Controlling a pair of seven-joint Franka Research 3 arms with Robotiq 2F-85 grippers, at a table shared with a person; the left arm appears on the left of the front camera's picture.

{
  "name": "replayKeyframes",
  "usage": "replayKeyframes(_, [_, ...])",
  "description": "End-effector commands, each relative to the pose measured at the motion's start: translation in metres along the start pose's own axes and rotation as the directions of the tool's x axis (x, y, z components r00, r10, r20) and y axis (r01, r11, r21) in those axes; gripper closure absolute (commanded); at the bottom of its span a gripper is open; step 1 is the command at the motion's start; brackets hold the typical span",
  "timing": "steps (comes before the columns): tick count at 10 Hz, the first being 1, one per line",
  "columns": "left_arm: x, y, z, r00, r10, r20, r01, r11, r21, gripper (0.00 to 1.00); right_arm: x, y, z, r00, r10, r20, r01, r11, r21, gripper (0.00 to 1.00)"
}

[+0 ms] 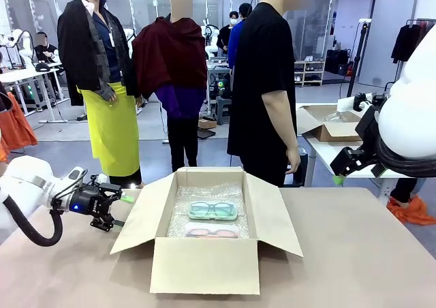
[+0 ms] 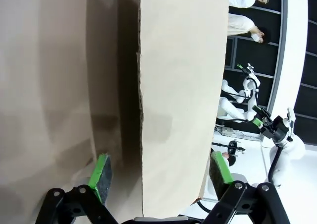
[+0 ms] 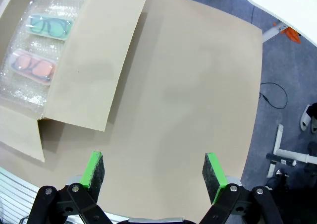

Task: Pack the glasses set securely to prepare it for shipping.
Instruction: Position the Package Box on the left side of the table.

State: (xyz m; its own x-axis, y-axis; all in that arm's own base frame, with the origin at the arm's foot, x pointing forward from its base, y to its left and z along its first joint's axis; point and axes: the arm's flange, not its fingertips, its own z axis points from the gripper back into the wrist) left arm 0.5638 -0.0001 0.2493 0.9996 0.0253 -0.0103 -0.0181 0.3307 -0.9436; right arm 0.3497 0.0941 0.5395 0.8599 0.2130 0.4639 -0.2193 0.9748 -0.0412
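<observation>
An open cardboard box [image 1: 204,264] sits mid-table, lined with bubble wrap [image 1: 204,193]. Two flat packs lie inside it: the mint-green one with dark frames [image 1: 212,210] [image 3: 48,27] farther back, the pale pink one [image 1: 212,232] [image 3: 33,66] nearer me. My left gripper [image 1: 117,211] [image 2: 161,170] is open at the box's left flap [image 1: 139,216] [image 2: 178,85]; the flap's edge runs between its green pads [image 2: 101,172]. High over the table's right side, my right gripper [image 1: 340,175] [image 3: 154,172] hangs open with nothing in it, looking down on the bare tabletop [image 3: 188,95] beside the right flap [image 3: 94,60].
A person in black [image 1: 262,83] stands at the far edge behind the box, arm hanging down. Behind at the right, a second table carries another open carton [image 1: 327,124]. The tabletop's right edge [image 3: 255,115] drops off to the floor.
</observation>
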Motion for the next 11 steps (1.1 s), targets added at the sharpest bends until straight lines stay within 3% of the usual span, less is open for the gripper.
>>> replayKeyframes(1, [0.009, 0.007, -0.001, 0.999, 0.03, -0.024, -0.033, 0.994, -0.109, 0.0, 0.002, 0.0, 0.0, 1.0, 0.004, 0.003, -0.004, 1.0, -0.003, 0.0])
replayKeyframes(2, [0.011, 0.007, -0.004, 0.996, 0.038, -0.078, -0.052, 0.981, -0.188, 0.0, 0.002, 0.0, 0.0, 1.0, 0.004, 0.003, -0.004, 1.0, -0.003, 0.0])
replayKeyframes(4, [0.014, 0.01, -0.001, 0.998, 0.017, -0.065, -0.032, 0.971, -0.238, 0.0, 0.002, 0.0, 0.0, 1.0, 0.004, 0.003, -0.004, 1.0, -0.003, 0.0])
replayKeyframes(5, [0.012, 0.011, 0.0, 0.999, -0.005, -0.049, -0.007, 0.971, -0.24, 0.19, 0.002, 0.0, 0.0, 1.0, 0.004, 0.003, -0.004, 1.0, -0.003, 0.0])
replayKeyframes(6, [0.011, 0.01, 0.001, 0.999, -0.002, -0.05, -0.012, 0.96, -0.28, 0.6, 0.002, 0.0, 0.0, 1.0, 0.004, 0.003, -0.004, 1.0, -0.003, 0.0])
replayKeyframes(8, [0.011, 0.007, 0.004, 0.998, -0.034, -0.043, 0.019, 0.947, -0.319, 1.0, 0.002, 0.0, 0.0, 1.0, 0.004, 0.003, -0.004, 1.0, -0.003, 0.0])
replayKeyframes(11, [0.012, 0.005, 0.007, 0.998, -0.046, -0.03, 0.034, 0.945, -0.325, 0.98, 0.002, 0.0, 0.0, 1.0, 0.004, 0.003, -0.004, 1.0, -0.003, 0.0])
